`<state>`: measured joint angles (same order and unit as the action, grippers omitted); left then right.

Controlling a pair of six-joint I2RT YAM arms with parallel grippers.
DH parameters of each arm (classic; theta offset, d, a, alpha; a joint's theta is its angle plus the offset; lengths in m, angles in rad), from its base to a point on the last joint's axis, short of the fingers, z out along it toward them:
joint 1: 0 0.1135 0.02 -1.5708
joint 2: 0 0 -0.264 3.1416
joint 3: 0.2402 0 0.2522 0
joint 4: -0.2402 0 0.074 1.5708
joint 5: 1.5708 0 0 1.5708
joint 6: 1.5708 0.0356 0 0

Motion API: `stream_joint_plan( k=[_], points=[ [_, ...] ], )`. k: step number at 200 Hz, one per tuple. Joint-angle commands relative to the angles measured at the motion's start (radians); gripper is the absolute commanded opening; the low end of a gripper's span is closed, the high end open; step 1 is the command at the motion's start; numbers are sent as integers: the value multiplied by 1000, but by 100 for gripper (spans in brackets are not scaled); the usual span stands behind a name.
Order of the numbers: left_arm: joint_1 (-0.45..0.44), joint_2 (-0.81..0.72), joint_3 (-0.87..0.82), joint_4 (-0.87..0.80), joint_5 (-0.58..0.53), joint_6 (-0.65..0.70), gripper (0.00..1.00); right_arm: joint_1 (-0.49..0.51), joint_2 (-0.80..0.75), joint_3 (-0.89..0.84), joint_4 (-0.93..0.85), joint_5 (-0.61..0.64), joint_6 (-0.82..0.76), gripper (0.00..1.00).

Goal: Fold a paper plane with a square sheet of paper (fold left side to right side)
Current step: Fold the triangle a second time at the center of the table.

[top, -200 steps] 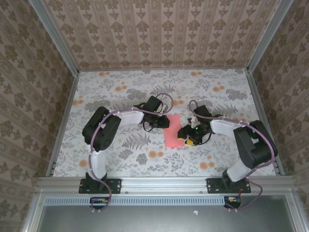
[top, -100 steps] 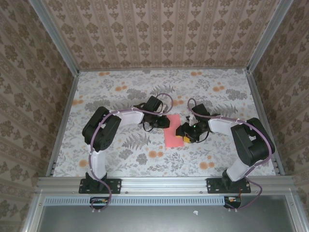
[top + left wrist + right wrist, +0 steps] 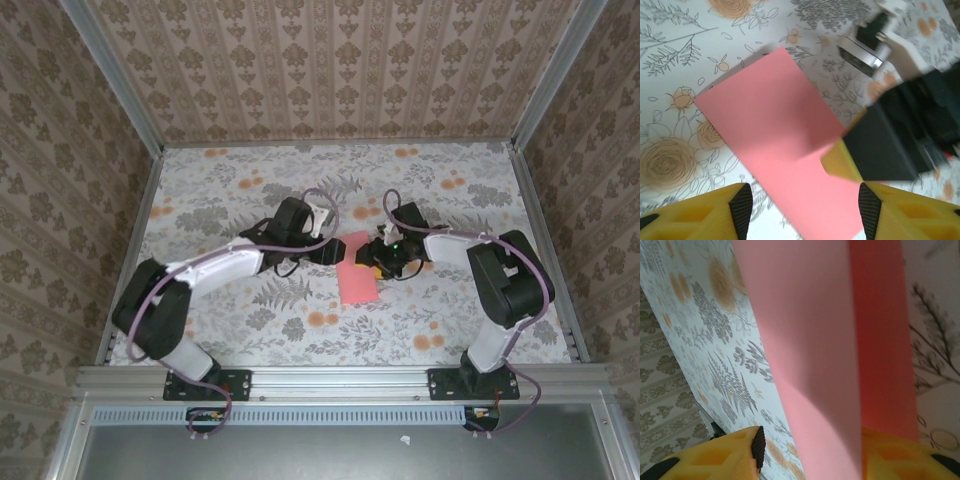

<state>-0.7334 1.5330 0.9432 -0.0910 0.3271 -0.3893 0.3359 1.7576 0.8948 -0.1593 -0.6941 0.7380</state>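
The square sheet of paper (image 3: 357, 272) lies mid-table, folded in half into a salmon-pink rectangle. My left gripper (image 3: 335, 250) hovers at its far left corner. In the left wrist view the paper (image 3: 785, 140) lies below my left gripper (image 3: 805, 212), which is open, with its pads (image 3: 742, 210) clear of the sheet. My right gripper (image 3: 377, 256) is at the paper's far right edge. In the right wrist view the upper layer (image 3: 810, 350) rises over one finger (image 3: 890, 450) of the right gripper (image 3: 815, 442). The other pad (image 3: 758, 442) stands apart from the paper, so the jaws are open.
The table (image 3: 250, 190) wears a grey leaf cloth with orange flower blotches (image 3: 322, 319). Patterned walls and metal rails (image 3: 130, 260) close it in on three sides. The two grippers are close together over the paper's far end.
My left gripper has opened and let go of the paper while its arm raised it higher above the table. My right gripper has moved toward the far end of the paper, narrowing a little.
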Motion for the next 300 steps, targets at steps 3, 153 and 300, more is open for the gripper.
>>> stream_joint_plan(
  k=[3, 153, 300],
  points=[
    [-50, -99, -80, 8, -90, 84, 66, -16, 51, 66, -14, -28, -1, 46],
    [-403, 159, 220, -229, -401, 244, 84, -34, 92, 177, -37, 13, 17, 8],
    [-483, 302, 321, -319, -602, 210, 52, -33, 98, 183, -76, 30, -17, 10]
  ],
)
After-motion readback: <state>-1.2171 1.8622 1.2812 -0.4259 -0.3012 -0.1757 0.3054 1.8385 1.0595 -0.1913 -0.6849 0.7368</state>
